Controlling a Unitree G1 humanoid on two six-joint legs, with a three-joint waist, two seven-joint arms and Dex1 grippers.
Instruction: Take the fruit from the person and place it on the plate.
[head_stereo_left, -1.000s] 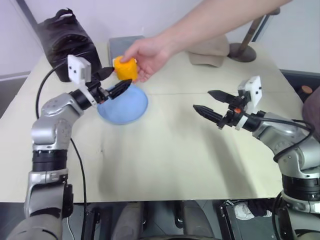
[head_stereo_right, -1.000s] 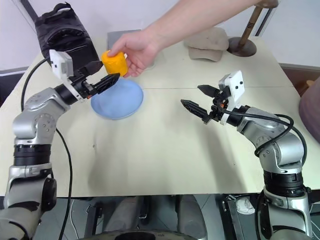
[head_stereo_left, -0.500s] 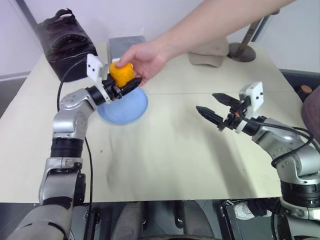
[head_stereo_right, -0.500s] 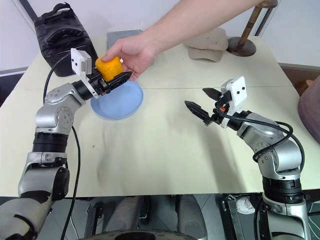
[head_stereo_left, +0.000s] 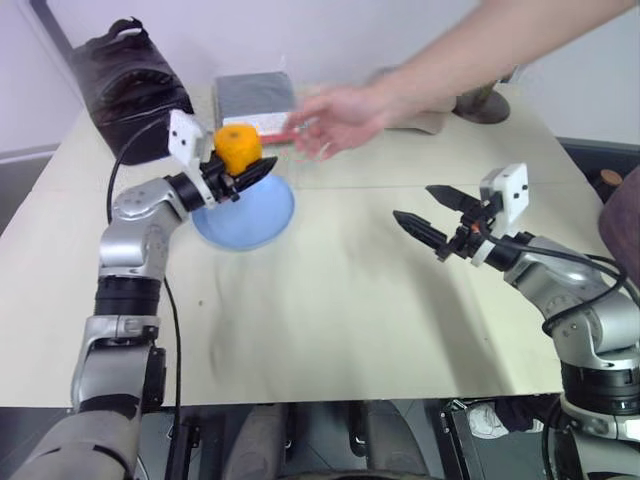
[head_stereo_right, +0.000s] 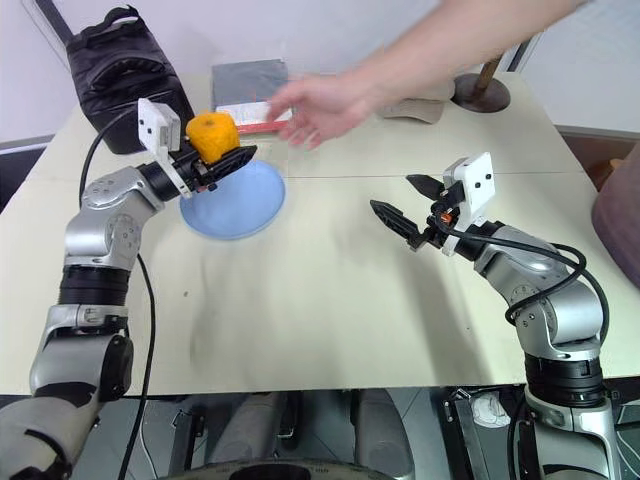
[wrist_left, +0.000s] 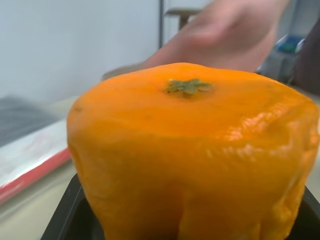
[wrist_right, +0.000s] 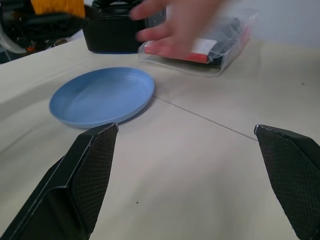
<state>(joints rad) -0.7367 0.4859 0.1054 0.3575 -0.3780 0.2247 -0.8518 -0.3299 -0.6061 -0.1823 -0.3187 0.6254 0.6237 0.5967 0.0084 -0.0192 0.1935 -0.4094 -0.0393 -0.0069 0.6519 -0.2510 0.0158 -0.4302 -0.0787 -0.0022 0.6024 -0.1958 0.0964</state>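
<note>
I am looking down on a pale beige tabletop (head_stereo_left: 330, 330) with a thin seam line running across it, standing before a white wall, with dark floor showing past its near and left edges. My left gripper (head_stereo_left: 243, 173) is clamping the roundish, smooth orange-yellow fruit (head_stereo_left: 238, 148) between its two black fingers, closed tight on it; in the left wrist view the fruit (wrist_left: 192, 160) is sitting upright with its small green calyx on top. The held fruit is hanging high in the air, well above the round, shallow light blue plate (head_stereo_left: 250, 215), not resting on it. The person's bare hand (head_stereo_left: 335, 118) is reaching in from the far right, open and blurred, clear of the fruit and to the right of it, over the far part of the table. My right gripper (head_stereo_left: 420, 212) is hovering over bare tabletop well to the right of the plate, its fingers spread wide and gripping nothing. Along the far edge I am seeing a black fabric bag (head_stereo_left: 130, 85) at the left corner, a flat clear-wrapped grey packet with a red edge (head_stereo_left: 255, 97) just behind the plate, a tan flat cap (head_stereo_right: 425, 92) and a brown round stand base (head_stereo_left: 485, 104). The wide middle and near stretch of the table is lying open between my two arms.
</note>
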